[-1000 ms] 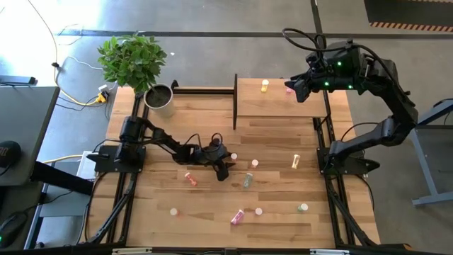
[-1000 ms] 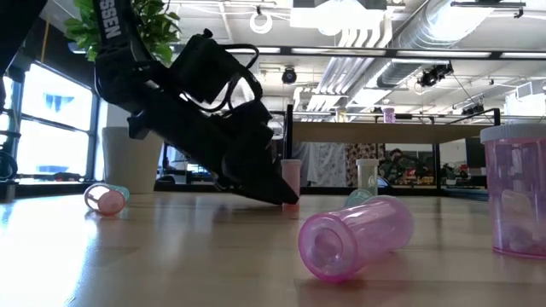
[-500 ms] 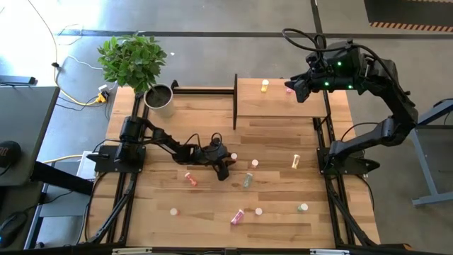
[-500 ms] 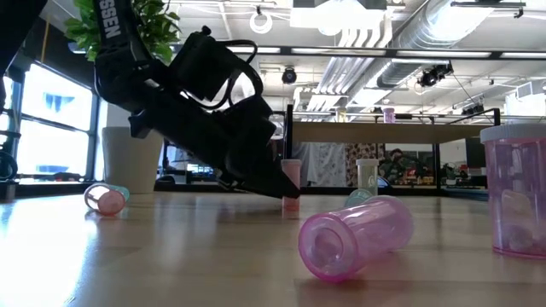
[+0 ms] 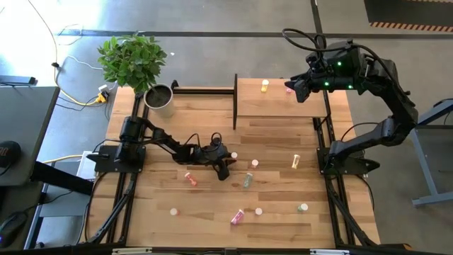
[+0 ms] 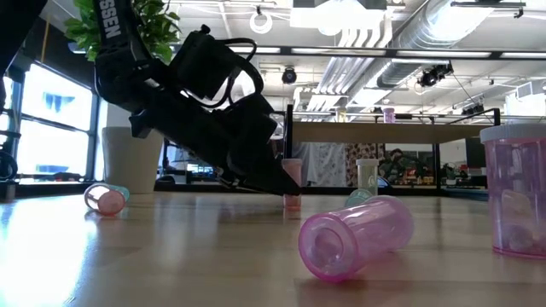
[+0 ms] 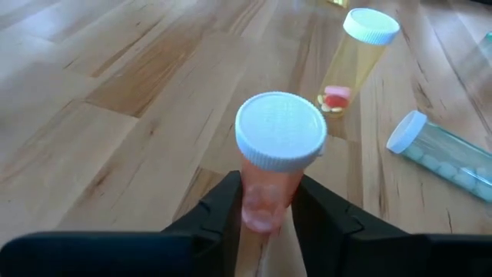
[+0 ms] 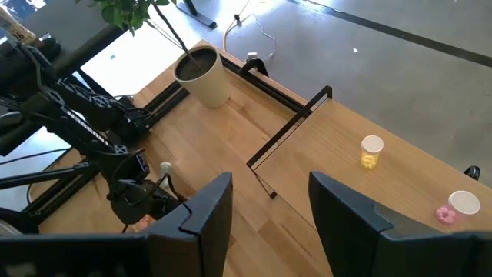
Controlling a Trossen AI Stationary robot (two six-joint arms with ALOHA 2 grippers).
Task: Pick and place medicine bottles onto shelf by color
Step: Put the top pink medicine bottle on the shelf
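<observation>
An orange-pink medicine bottle [image 7: 278, 132] with a white cap stands near the table's middle, also seen in the high view [image 5: 234, 156]. My left gripper [image 7: 269, 186] [image 5: 229, 160] is shut on it. My right gripper [image 8: 265, 219] [image 5: 297, 88] hangs open, with nothing between its fingers, high over the right end of the shelf [image 5: 279, 103]. A yellow bottle [image 5: 265, 86] and a pink bottle [image 8: 460, 206] stand on their bases on the shelf. My left gripper pinches the bottle's body [image 7: 264, 201] below the white cap, one finger [image 7: 224, 201] on each side. The fingers slant down from the table's left side. The bottle is upright, and in the low view its base [image 6: 292, 202] looks to be on the table.
Just beyond the held bottle stands a yellow bottle [image 7: 361, 54], and a pale green one [image 7: 442, 154] lies on its side. Several more bottles are scattered over the near half [image 5: 237, 216] [image 5: 190, 177] [image 5: 296, 161]. A potted plant [image 5: 159, 98] is at the far left. A black panel [image 5: 235, 103] edges the shelf.
My left gripper has shut on the orange-pink bottle. In the low view its near finger has come in across the bottle's side. The bottle stays upright where it stood.
</observation>
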